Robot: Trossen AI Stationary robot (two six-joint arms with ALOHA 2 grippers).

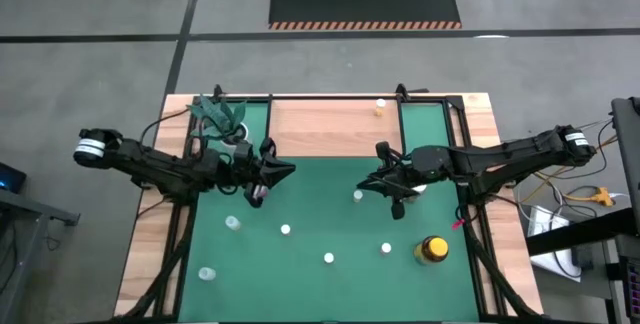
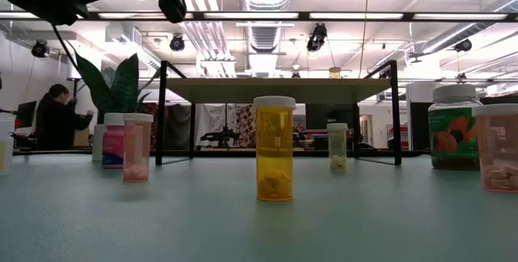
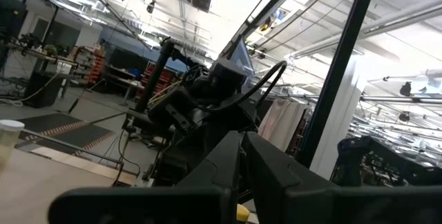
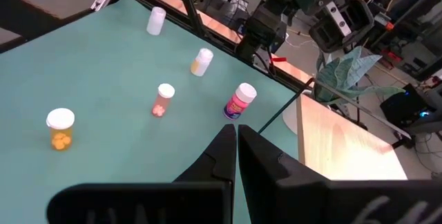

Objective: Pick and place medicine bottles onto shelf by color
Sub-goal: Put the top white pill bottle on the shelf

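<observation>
The shelf (image 1: 335,129), a light-wood board on black legs, stands at the table's far side with one small bottle (image 1: 380,106) on it. Several small white-capped bottles stand on the green mat: an orange one (image 2: 274,149), pink ones (image 2: 137,147) (image 4: 163,99), and a pink-labelled one (image 4: 239,101). A dark yellow-lidded jar (image 1: 432,249) stands near the right edge and a greenish jar (image 2: 455,126) at the right. My left gripper (image 1: 280,172) hovers shut above the mat, left of centre. My right gripper (image 1: 385,179) hovers shut, right of centre. Neither holds anything.
A white pot with a green plant (image 1: 225,119) stands at the far left beside the shelf. Black frame bars (image 1: 180,234) run along both sides of the mat. A person (image 2: 57,120) sits in the room beyond the table.
</observation>
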